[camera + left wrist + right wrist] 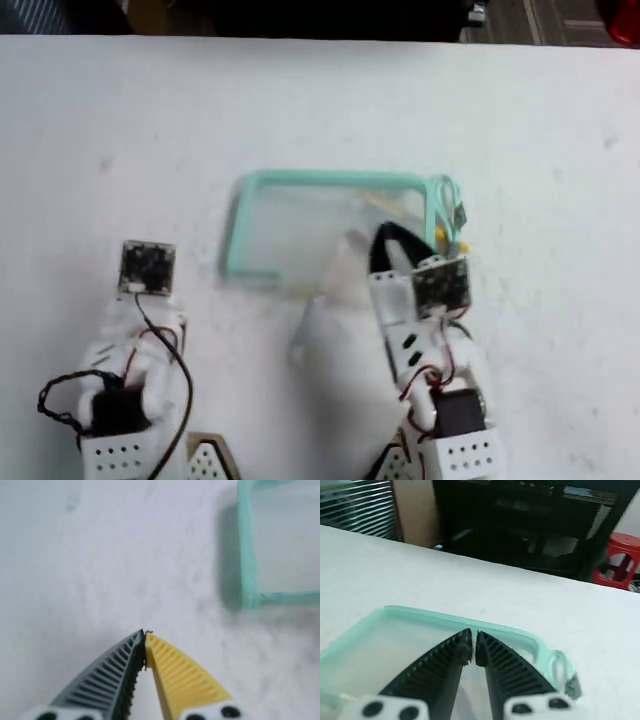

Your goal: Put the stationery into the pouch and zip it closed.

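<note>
- The pouch (330, 180), clear-walled with a mint-green edging, is lying flat near the middle of the white surface (120, 120), its long side running across the high view
- The right pincer (472, 644) is hanging over the pouch's right-hand end, pointing in over the clear wall; its two black fingers are sitting almost tip to tip with only a sliver of gap, and nothing is showing between them
- Whether those tips are touching the pouch or hovering just above it cannot be told
- The left pincer (145, 634) is sitting off the pouch's left end, apart from it, over bare surface; its grey and yellow fingers are pressing together at the tips and gripping nothing
- From the left wrist view, a mint corner of the pouch is lying beyond the pincer's tips, not touching them
- Inside the pouch, a thin yellow item (385, 205) is showing through the clear wall towards the right-hand end, too blurred to name
- Whether the zip is standing open or drawn shut cannot be told
- A mint loop (559, 662) is sticking out from the pouch's right-hand end, with a small tag (572, 685) hanging from it
- Past the far edge of the surface, a red stool (617, 562) is standing in the dark room behind
</note>
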### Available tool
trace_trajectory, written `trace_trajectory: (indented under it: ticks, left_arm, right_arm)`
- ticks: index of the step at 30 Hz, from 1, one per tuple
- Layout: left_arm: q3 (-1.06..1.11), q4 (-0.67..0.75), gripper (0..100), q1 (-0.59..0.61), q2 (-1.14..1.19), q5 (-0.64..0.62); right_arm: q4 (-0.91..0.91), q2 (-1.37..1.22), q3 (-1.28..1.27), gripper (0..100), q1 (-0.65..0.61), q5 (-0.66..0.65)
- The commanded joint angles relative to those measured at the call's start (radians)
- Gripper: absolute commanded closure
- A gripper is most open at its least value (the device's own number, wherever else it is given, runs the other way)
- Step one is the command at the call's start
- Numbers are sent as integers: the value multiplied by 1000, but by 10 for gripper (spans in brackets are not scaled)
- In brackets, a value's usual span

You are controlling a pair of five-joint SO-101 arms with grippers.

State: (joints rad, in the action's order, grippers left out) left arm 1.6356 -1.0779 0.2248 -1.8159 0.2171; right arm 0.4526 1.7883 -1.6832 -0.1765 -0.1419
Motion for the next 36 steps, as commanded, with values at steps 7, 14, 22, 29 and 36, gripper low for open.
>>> trace_trajectory:
  ticks: [7, 14, 22, 29, 36]
  left_arm:
    - [-138, 330, 976, -96, -12, 104]
    - [-247, 474, 976, -262, -12, 101]
    - [-247, 575, 976, -418, 176, 101]
    - [-559, 577, 976, -418, 699, 5]
    - [-635, 583, 976, -418, 1001, -44]
  right_arm:
    - [-8, 12, -8, 980, 248, 14]
    - [-5, 5, -8, 981, 271, 14]
    - [59, 10, -8, 981, 163, 8]
    - [59, 10, -8, 981, 170, 8]
    - [59, 10, -8, 981, 170, 8]
